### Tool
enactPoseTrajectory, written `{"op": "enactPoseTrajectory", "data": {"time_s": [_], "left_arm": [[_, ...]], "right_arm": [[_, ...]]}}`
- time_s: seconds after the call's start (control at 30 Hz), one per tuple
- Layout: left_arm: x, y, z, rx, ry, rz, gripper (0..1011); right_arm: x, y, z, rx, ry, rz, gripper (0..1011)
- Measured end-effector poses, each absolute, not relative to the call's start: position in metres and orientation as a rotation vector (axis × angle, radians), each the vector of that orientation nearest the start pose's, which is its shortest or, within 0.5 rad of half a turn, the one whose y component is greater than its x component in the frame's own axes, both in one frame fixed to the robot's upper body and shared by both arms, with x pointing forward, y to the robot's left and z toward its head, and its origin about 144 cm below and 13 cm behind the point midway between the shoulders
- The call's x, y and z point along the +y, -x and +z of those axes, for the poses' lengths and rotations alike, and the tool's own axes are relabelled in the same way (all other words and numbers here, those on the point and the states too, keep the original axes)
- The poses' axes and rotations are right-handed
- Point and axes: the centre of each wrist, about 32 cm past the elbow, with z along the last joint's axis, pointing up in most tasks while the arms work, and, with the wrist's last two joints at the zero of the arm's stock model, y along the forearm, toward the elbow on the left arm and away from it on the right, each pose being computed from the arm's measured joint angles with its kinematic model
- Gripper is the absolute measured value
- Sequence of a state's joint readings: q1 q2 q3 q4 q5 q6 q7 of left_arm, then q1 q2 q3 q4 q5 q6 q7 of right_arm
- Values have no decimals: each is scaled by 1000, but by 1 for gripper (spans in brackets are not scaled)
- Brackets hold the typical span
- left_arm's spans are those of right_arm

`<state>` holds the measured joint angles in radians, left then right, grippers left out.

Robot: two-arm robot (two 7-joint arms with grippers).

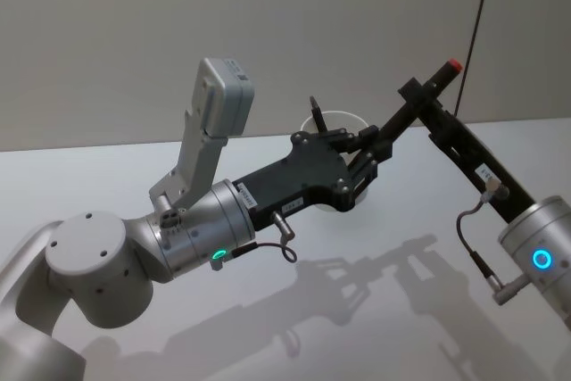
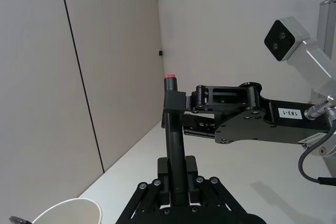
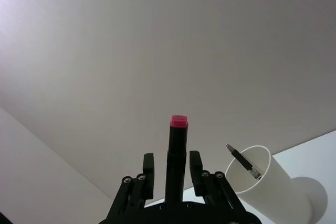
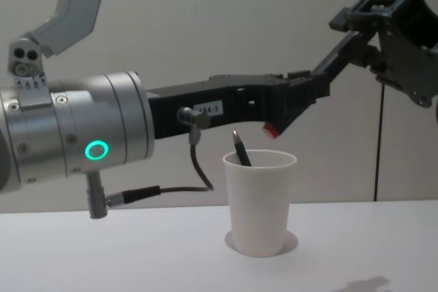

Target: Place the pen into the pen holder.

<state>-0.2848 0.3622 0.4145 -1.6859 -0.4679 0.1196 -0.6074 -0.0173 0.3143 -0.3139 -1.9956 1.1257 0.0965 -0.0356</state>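
Observation:
A thick black pen (image 1: 442, 78) with a red end is held in the air, slanting up to the right, above the white pen holder (image 4: 260, 203). My left gripper (image 1: 370, 153) reaches in from the left and is shut on the pen's lower part (image 2: 173, 140). My right gripper (image 1: 424, 100) comes from the lower right. Its fingers (image 3: 148, 163) straddle the pen (image 3: 177, 140) near its red end, open, with a gap on each side. A second, thin dark pen (image 4: 241, 148) leans inside the holder.
The holder stands on a pale grey table (image 4: 137, 258) with a plain wall close behind. The left arm's silver wrist (image 4: 75, 141) fills the near left, and its cable (image 4: 198, 169) hangs beside the holder.

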Motion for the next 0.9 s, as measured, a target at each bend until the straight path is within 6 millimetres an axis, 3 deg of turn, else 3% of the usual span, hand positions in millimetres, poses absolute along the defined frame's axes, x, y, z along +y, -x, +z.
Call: {"op": "enactPoseTrajectory", "data": {"time_s": [0.27,0.63,0.9], "left_arm": [[197,-501,1244,-70,82,520,185],[197,-501,1244,-70,82,520,186],[197,-501,1244,-70,82,520,406]], "right_arm": [[-188,-417,1248,609,-606,-954,194],[-189,-417,1248,609,-606,-954,184],[-189,-417,1248,608,-606,-955,184]]}}
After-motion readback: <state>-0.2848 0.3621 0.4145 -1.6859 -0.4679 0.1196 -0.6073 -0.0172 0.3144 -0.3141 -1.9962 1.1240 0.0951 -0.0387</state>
